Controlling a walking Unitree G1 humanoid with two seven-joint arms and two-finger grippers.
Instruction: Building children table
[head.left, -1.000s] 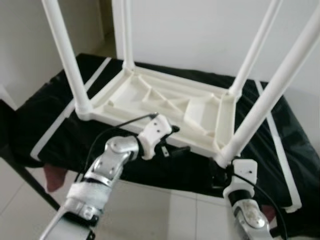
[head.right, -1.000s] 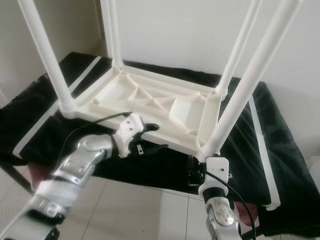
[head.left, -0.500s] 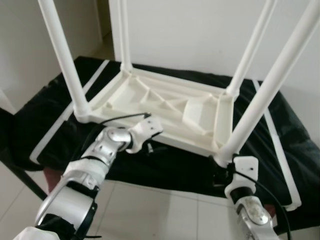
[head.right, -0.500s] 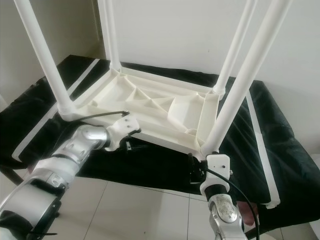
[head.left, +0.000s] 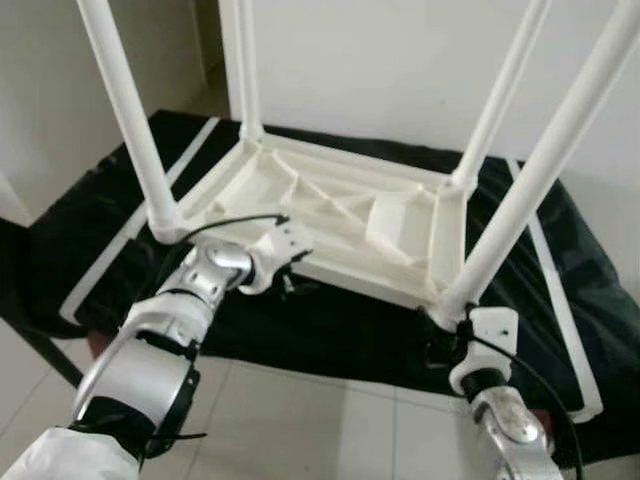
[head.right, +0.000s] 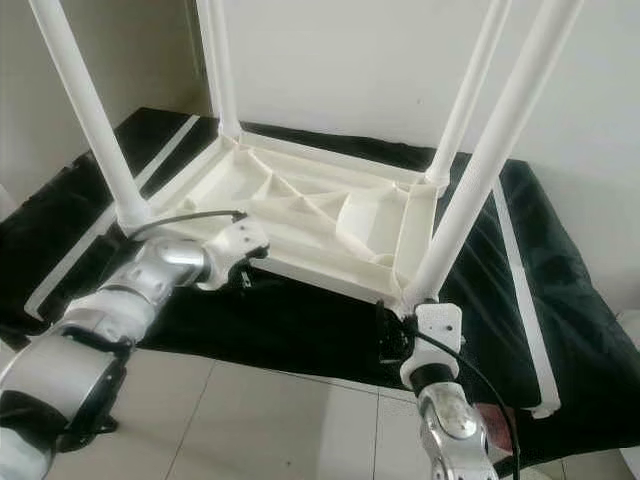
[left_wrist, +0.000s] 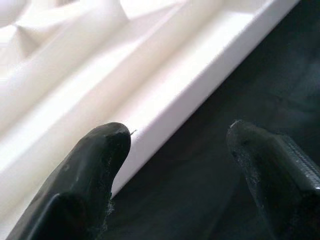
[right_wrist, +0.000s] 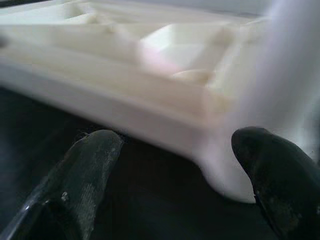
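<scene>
Apparently we are near the end: the white table (head.left: 330, 215) lies upside down on the black mat (head.left: 90, 240), with all four legs (head.left: 130, 120) already standing in their corners. Our left gripper (left_wrist: 175, 150) is spread beside the near rim, and our right gripper (right_wrist: 170, 165) is spread at the near right corner. We judge that turning it upright is left.

Upturned table (head.left: 330, 215) on mat (head.left: 80, 240); left pincer (head.left: 288, 283) at near edge, right pincer (head.left: 440, 345) at near-right corner.
</scene>
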